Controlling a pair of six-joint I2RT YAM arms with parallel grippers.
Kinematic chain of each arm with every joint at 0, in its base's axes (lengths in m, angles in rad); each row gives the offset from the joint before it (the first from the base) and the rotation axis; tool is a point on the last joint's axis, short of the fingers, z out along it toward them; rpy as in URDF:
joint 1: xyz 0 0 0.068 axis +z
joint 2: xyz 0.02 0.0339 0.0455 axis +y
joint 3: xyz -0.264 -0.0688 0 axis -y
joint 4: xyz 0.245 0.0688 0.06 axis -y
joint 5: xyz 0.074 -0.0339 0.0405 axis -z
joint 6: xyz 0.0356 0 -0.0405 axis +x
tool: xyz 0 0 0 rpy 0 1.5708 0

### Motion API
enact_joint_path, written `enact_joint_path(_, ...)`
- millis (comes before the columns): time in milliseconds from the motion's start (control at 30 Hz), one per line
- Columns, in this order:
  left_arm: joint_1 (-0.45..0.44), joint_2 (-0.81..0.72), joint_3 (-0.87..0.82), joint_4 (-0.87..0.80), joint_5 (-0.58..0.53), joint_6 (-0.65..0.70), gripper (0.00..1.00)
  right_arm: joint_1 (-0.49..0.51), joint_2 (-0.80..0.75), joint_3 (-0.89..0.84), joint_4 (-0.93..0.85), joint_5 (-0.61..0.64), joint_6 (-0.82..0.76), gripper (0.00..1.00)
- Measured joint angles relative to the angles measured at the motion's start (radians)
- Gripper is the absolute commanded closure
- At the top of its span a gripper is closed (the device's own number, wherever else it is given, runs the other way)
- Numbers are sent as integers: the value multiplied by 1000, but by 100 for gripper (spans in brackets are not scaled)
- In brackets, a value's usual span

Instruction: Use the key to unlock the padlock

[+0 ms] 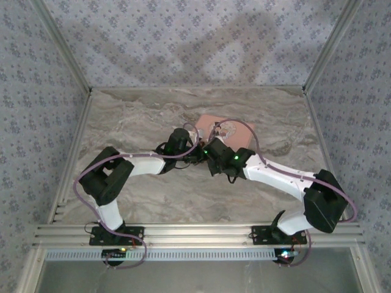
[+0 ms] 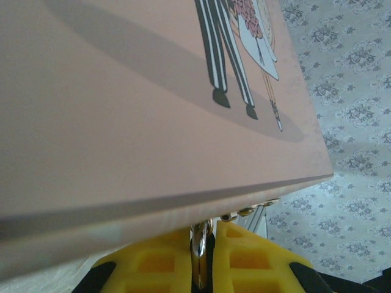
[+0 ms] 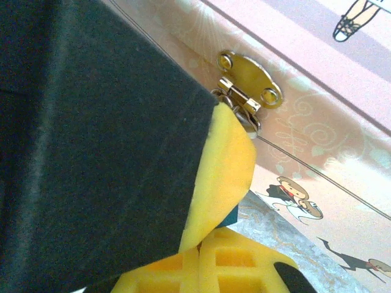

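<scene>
From above, the veined marble-patterned surface (image 1: 153, 110) carries a flat pink rectangular tin (image 1: 239, 139) a little right of the middle, nearer the far edge than the near one. The left tool (image 1: 197, 148) and right tool (image 1: 206, 152) meet tip to tip at the tin's near-left side, where the padlock sits, too small to make out here. At the left wrist, the tin's smooth matte lid (image 2: 122, 110) slopes overhead, printed with striped cartoon legs. Under its front edge the left tool (image 2: 204, 241) has its ribbed yellow pads (image 2: 156, 262) pinched on the padlock (image 2: 198, 256) — a narrow, rounded piece of shiny silvery metal, its long axis running from the tin's edge straight down between the pads. At the right wrist, an oval brass hasp plate (image 3: 247, 82) is riveted to the tin's patterned side (image 3: 317, 140); the padlock (image 3: 247, 119) hangs just beneath it, mostly hidden behind the left tool's black-backed yellow pad (image 3: 223, 171). The right tool (image 3: 198, 253) shows its yellow pads pressed together — whether anything lies between them I cannot tell.
</scene>
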Motion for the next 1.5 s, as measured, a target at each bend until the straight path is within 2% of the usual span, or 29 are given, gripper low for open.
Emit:
enact_joint_path(33, 0, 0, 0, 0, 0, 0, 100, 0, 0, -3, 3, 0, -1, 67)
enact_joint_path(100, 0, 0, -2, -1, -2, 1, 100, 0, 0, -18, 26, -16, 3, 64)
enact_joint_path(300, -4, 0, -23, -33, -13, 37, 98, -1, -36, -118, 92, -64, 47, 64)
enact_joint_path(567, -24, 0, -71, -134, -95, 127, 96, -35, -127, -266, 156, -114, 129, 64)
enact_joint_path(667, -35, -5, -71, -158, -126, 147, 90, -60, -131, -303, 195, -138, 154, 65)
enact_joint_path(933, -55, -27, -73, -219, -183, 183, 63, -142, -71, -311, 252, -151, 186, 69)
enact_joint_path(1200, -54, -111, -100, -246, -217, 202, 60, -245, -9, -248, 284, -126, 158, 62)
enact_joint_path(1333, -39, -182, -117, -271, -238, 217, 54, -209, -9, -235, 293, -103, 145, 58)
enact_joint_path(1500, 17, -288, -124, -331, -282, 251, 49, -91, -30, -237, 290, -47, 150, 52)
